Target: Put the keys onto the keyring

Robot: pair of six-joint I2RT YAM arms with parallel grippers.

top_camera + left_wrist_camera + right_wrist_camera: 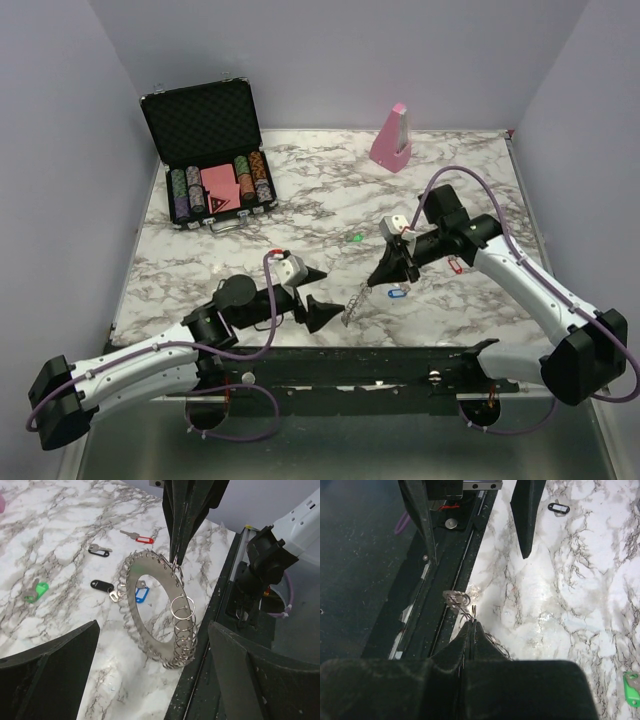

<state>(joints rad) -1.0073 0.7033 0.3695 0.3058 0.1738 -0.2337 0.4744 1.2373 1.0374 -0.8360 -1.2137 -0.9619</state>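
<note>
The keyring [150, 647], a large grey ring edged with wire loops, hangs in the air from my right gripper near the table's front edge [352, 302]. My right gripper [372, 283] is shut on its top rim, and its pinched tips [474, 625] show loops [456, 598] just beyond them. My left gripper [155, 680] stands wide open just in front of the ring without touching it. Loose keys lie on the marble: red [142, 539], two black [98, 551] [102, 585], green [36, 592], and blue [141, 594] seen through the ring's hole.
An open black case [210, 160] of poker chips stands at the back left. A pink wedge block [392, 138] sits at the back right. A dark metal rail [400, 360] runs along the table's front edge, right under the ring.
</note>
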